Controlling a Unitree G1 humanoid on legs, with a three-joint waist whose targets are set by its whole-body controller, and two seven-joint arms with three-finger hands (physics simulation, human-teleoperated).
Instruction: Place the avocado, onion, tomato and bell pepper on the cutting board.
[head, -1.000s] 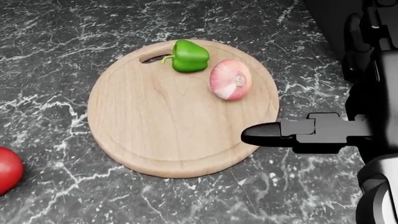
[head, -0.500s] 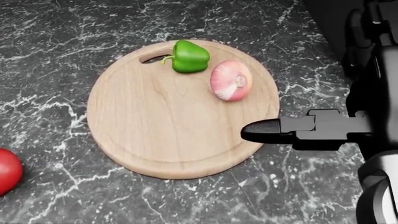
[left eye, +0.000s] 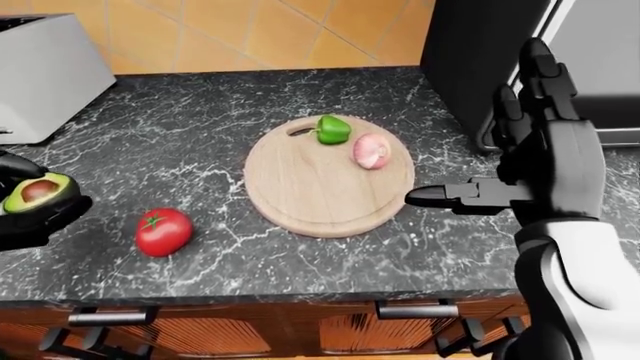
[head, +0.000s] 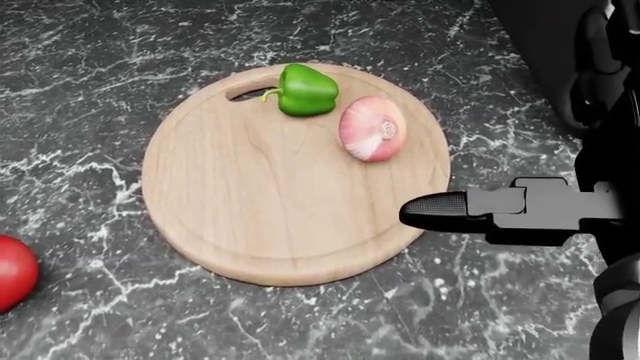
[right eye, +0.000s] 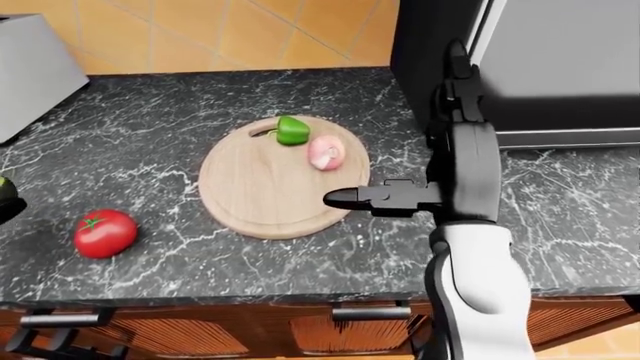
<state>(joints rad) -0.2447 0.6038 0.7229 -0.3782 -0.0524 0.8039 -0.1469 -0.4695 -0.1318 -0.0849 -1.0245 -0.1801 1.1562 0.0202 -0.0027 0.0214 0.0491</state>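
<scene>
A dark grey marble countertop with white veining (left eye: 200, 135) runs across the left-eye view. Directly on it lie a round pale wooden cutting board (left eye: 310, 191) near the middle, a red tomato (left eye: 163, 231) well to the board's lower left, and a silver toaster (left eye: 45, 75) at the upper left.

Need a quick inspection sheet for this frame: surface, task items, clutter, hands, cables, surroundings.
Surface: dark marbled counter, round wooden cutting board on it.
Job's things: bell pepper and onion lie on the board, side by side near its top edge in the head view. Tomato sits on the counter left of the board. Avocado, a cut half, is in the left hand.
Clutter: nothing seen.
Grippers: left hand closed round the avocado; right hand open and empty beside the board's right edge.
Cables: nothing seen.
Surroundings: toaster top left, orange tiled wall, cabinet handles below.
</scene>
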